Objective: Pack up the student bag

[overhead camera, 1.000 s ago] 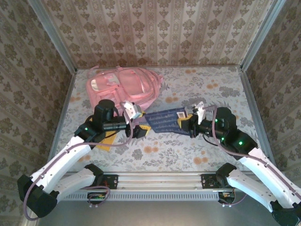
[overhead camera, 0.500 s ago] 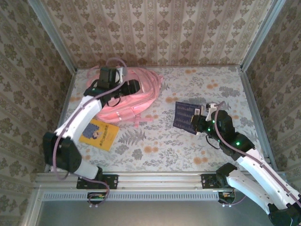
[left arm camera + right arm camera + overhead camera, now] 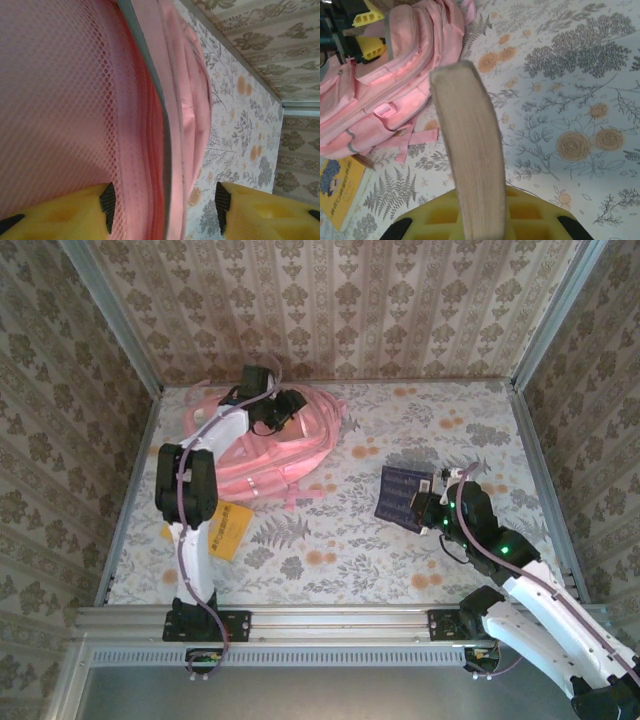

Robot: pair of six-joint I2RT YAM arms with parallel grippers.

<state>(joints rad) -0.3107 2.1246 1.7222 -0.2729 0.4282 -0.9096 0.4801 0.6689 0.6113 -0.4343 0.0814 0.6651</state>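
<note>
**Arm and gripper posture, both manipulators**

Left arm (image 3: 190,490) extended far toward the back wall, wrist turned rightward; left gripper (image 3: 287,406) with jaws parted. Right arm (image 3: 520,575) reaching forward and inward at mid-table; right gripper (image 3: 428,504) clamped on a book (image 3: 398,495).

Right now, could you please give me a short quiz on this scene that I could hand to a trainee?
1. True or false: the right tool grips the dark blue rectangular book.
2. Which lies flat on the floral-patterned table? A: thin yellow book; B: red mug; C: green box.
3. What sits between the pads of the left tool?
Key: 1 true; 2 A; 3 the grey-trimmed edge of the large soft pink fabric backpack.
</note>
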